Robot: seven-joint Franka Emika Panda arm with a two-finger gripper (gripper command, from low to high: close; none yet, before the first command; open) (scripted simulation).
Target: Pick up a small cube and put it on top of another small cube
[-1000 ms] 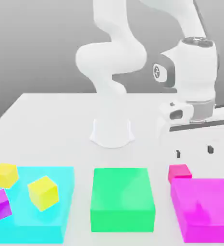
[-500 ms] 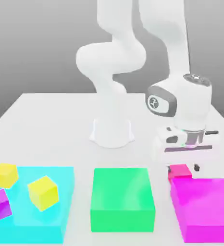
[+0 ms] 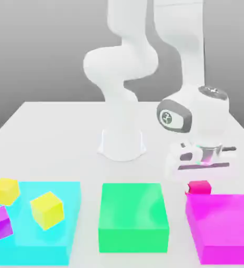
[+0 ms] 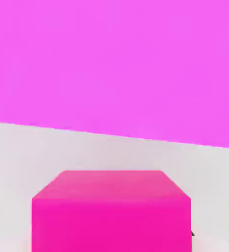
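While the arm is being held low over the white table [image 3: 56, 136], the small cube [image 3: 200, 187] is being gripped between the closed fingers of the gripper [image 3: 200, 178], just behind the big magenta block [image 3: 223, 225]. At about nine o'clock from it, on the cyan block [image 3: 66, 230], the pale yellow cube [image 3: 47, 209] is being left untouched.

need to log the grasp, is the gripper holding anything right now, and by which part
The gripper is shut on the small pink cube, gripping its sides.
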